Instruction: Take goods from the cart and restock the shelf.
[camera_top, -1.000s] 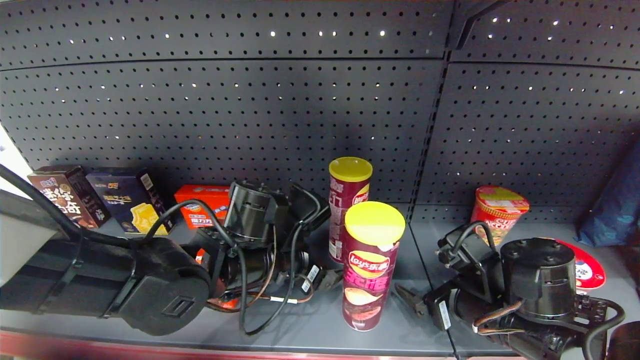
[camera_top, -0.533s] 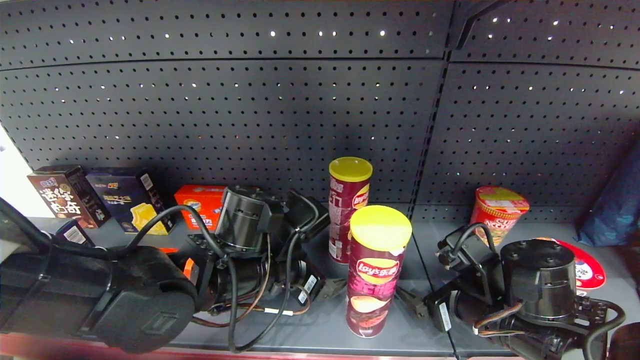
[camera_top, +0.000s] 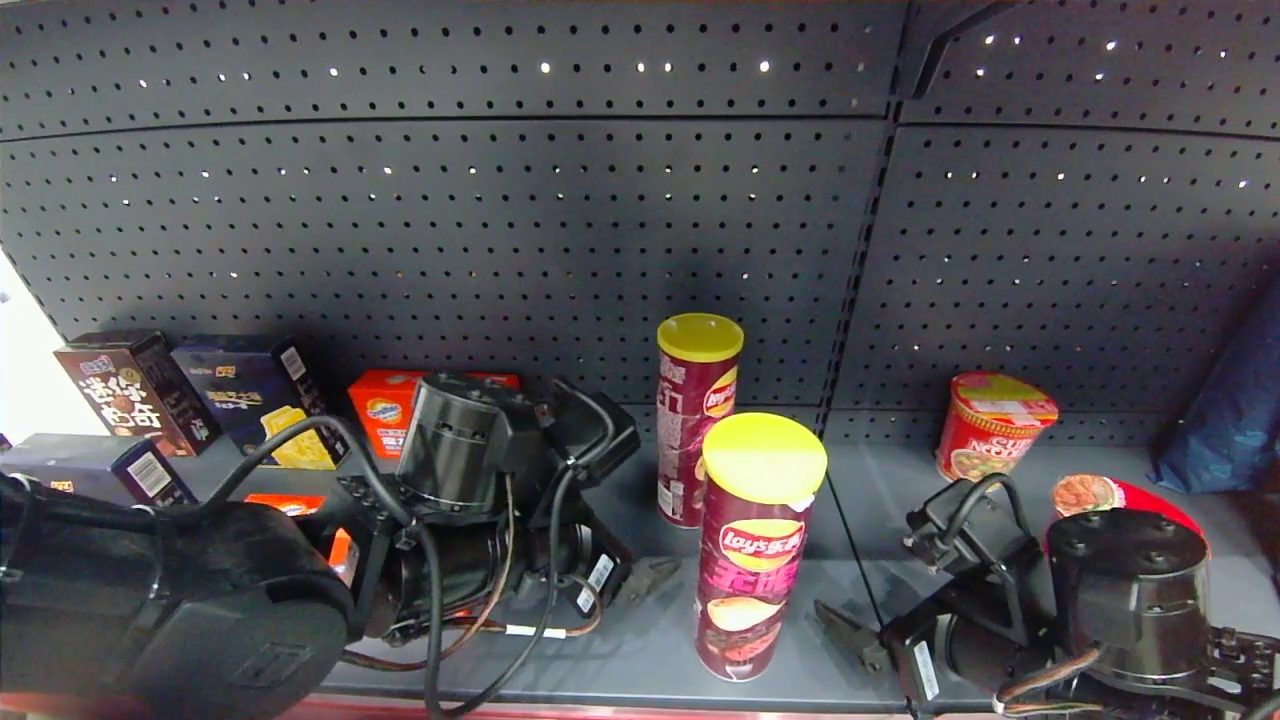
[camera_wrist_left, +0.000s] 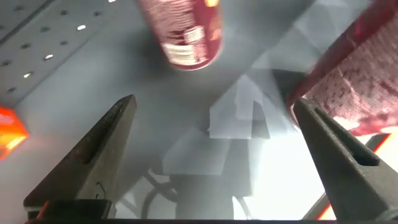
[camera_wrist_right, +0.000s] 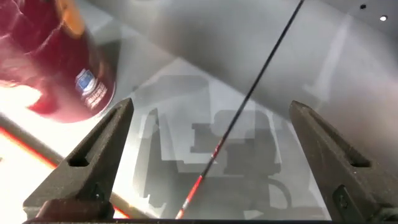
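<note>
Two maroon chip cans with yellow lids stand upright on the dark shelf. The rear can is near the pegboard, and the front can is close to the shelf's front edge. My left gripper is open, low over the shelf just left of the front can and apart from it. Between its fingers lies bare shelf, with the rear can ahead and the front can to one side. My right gripper is open and empty just right of the front can.
Several snack boxes stand at the left: brown, dark blue, orange and another dark one. A cup of noodles, an upright red noodle bowl and a blue bag sit at the right.
The left gripper has drawn back leftward from the front can, which shifted slightly right and now stands free. The right arm has also pulled back, to the right and toward the shelf's front.
</note>
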